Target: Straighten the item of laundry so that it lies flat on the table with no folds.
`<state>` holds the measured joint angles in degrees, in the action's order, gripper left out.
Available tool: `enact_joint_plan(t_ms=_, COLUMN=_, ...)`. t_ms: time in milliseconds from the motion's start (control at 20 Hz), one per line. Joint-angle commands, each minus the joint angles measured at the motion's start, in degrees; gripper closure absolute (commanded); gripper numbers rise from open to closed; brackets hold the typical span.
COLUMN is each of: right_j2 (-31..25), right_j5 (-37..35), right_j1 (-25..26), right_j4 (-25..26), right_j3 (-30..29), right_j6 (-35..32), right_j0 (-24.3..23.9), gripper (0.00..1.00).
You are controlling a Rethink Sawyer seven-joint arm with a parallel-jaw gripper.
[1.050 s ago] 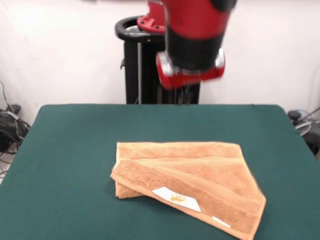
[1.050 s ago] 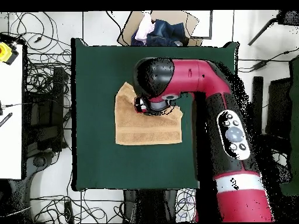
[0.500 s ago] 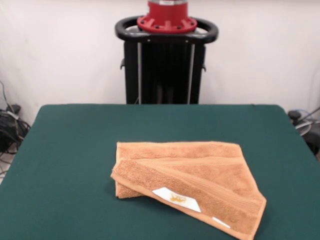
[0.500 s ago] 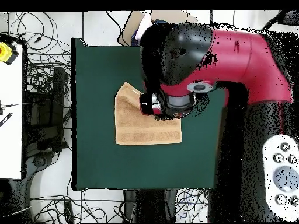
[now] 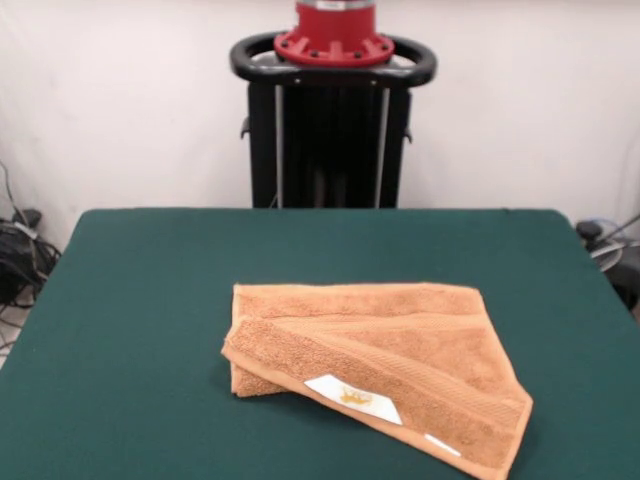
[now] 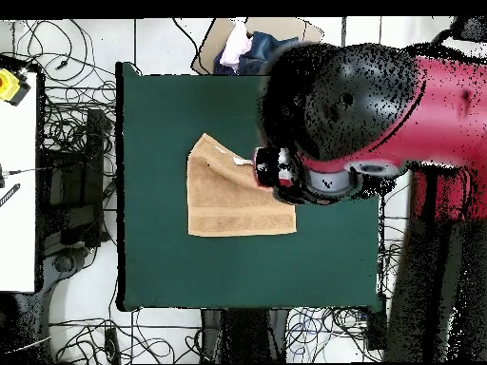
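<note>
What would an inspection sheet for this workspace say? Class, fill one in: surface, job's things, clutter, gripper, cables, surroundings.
Surface: green table, in plain sight round the towel.
Job's things: orange towel, folded over itself, white label on top; not flat.
Clutter: nothing seen on the table.
Gripper: raised arm seen overhead; gripper state unclear.
Cables: tangled wires on the floor beside the table.
Surroundings: black pedestal, white wall, cardboard box with cloth.

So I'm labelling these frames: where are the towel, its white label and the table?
towel (image 5: 400, 330), front view, middle of the folded top layer
label (image 5: 352, 397), front view, centre of the white patch
table (image 5: 150, 300), front view, bare green top
</note>
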<state>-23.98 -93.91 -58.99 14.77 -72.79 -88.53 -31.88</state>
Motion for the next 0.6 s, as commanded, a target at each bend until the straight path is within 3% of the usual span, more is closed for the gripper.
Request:
enact_joint_plan(t_ms=50, right_j2=-2.7, right_j5=26.4, right_j1=4.7, right_j4=0.2, right_j3=-19.1, right_j6=14.4, right_j0=-8.0, gripper=1.0)
enact_joint_plan(t_ms=300, right_j2=-3.2, right_j5=31.0, right_j1=16.6, right_j4=8.4, right_j3=-15.2, right_j6=15.4, right_j0=-8.3, gripper=1.0)
enact_joint_plan(t_ms=350, right_j2=-4.1, right_j5=34.4, right_j1=17.8, right_j4=7.4, right_j3=-15.9, right_j6=15.5, right_j0=-9.3, gripper=1.0)
enact_joint_plan(t_ms=600, right_j2=-5.8, right_j5=36.0, right_j1=20.6, right_j4=7.8, right_j3=-15.1, right_j6=17.1, right_j0=-10.4, gripper=1.0)
